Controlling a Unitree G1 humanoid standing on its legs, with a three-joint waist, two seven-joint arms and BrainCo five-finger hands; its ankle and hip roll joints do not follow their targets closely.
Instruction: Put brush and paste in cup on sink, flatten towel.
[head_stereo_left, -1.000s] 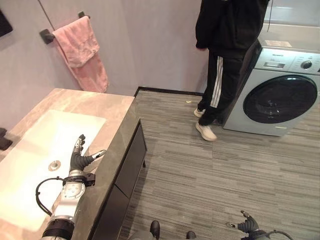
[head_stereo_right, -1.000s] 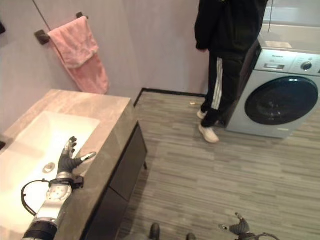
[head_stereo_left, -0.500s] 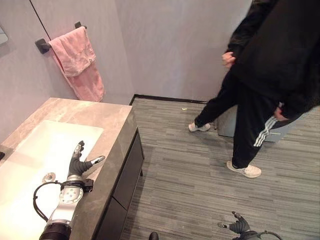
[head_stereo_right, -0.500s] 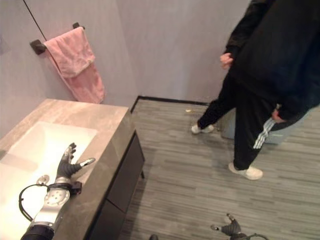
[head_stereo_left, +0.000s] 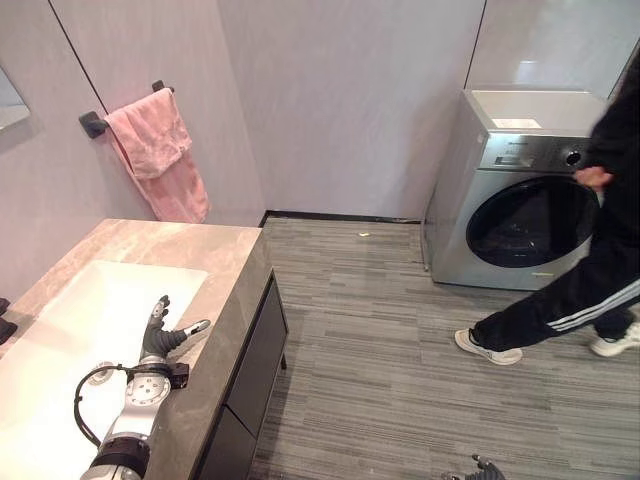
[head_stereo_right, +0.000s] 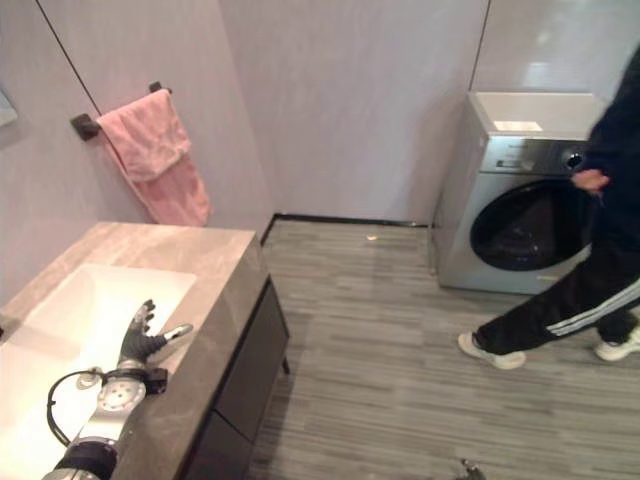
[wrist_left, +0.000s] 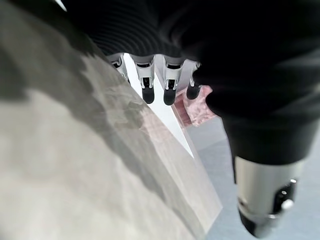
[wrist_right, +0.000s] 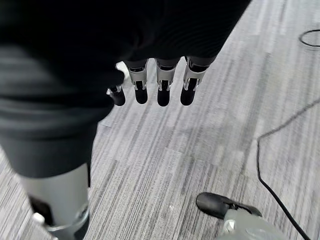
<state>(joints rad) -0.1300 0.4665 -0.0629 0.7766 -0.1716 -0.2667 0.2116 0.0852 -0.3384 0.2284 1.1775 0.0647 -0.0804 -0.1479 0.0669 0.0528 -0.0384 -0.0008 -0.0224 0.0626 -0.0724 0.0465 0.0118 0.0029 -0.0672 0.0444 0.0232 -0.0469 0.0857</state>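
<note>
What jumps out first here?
The pink towel hangs bunched on the wall bar above the counter's far end. The left robot hand hovers open over the white sink. A person strides past the washing machine at right.

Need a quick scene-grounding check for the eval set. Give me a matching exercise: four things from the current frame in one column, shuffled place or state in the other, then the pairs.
Things:
1. pink towel
2. left hand
3. washing machine
4. right hand

Places or states:
A. open, above the striped grey floor
B. stands on the floor against the far wall
C. bunched up on the wall bar
D. open, over the white sink basin

Pairs: 1-C, 2-D, 3-B, 4-A
</note>
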